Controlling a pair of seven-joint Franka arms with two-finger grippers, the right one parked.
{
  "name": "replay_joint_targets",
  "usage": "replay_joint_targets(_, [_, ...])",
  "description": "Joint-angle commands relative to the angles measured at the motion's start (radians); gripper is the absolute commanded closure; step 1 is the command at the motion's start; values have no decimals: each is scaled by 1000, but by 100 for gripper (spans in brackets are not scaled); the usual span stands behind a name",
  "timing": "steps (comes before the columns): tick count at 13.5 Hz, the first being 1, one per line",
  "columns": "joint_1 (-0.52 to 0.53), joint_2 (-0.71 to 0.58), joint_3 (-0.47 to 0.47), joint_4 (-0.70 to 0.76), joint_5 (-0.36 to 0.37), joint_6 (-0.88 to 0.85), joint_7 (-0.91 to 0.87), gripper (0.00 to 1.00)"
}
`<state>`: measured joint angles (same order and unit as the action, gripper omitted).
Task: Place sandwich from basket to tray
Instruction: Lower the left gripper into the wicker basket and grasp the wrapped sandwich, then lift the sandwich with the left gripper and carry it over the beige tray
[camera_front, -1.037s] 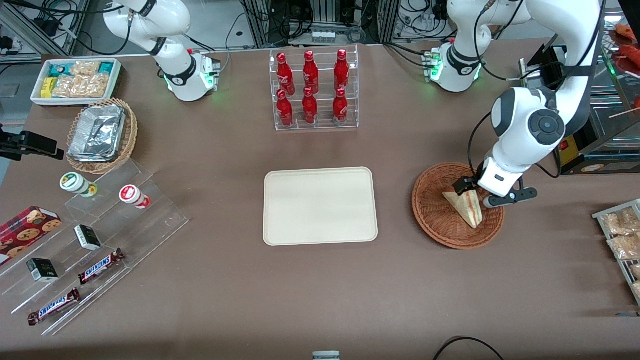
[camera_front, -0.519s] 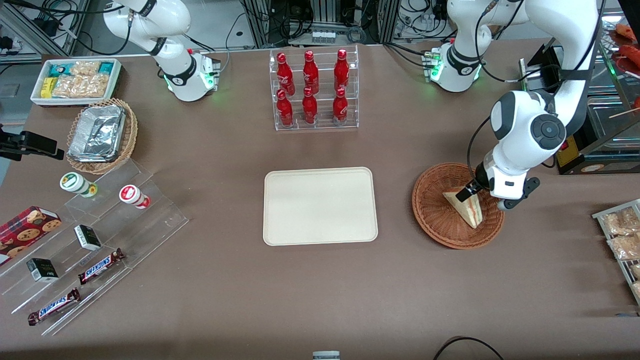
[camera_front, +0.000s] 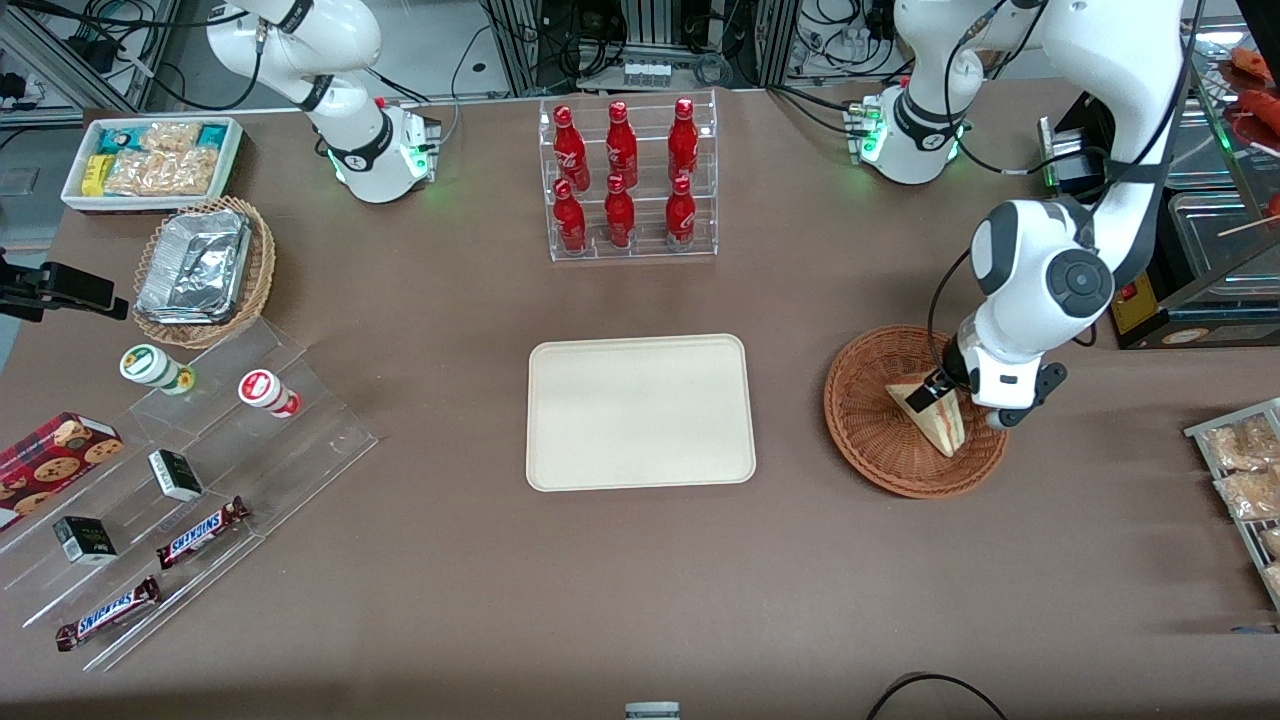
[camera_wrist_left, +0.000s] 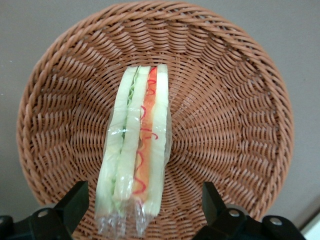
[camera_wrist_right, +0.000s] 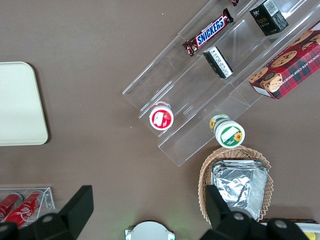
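Gripper poised over the sandwich, nothing lifted yet

Taking the basket as the landmark and sweeping across the front view: the tray (camera_front: 640, 412) lies bare and flat, well apart from the basket toward the parked arm's end of the table, clearly the waiting drop spot. Then the basket (camera_front: 880, 440) itself, with the sandwich (camera_front: 930, 412) resting inside it, standing on its crust with the red and green filling edge turned up, which offers two flat bread faces to squeeze. Right above the basket hangs the gripper (camera_wrist_left: 145, 210), fingers (camera_wrist_left: 75, 200) spread wide, one on each side of the sandwich (camera_wrist_left: 137, 155) and not touching it, lined up so a close would catch the bread faces. My read: the grasp is about to happen, transport not begun.
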<state>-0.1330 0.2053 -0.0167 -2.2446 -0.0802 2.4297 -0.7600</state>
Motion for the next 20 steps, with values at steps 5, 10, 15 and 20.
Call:
replay_joint_targets(5, [-8, 51, 6, 0, 2, 52, -9, 59])
replay_joint_targets(10, [-7, 13, 7, 19, 36, -71, 48, 100])
replay_joint_targets(15, [-25, 3, -2, 244, 34, -352, 108, 100])
replay_joint_targets(20, [-144, 48, -6, 318, 28, -357, 217, 100])
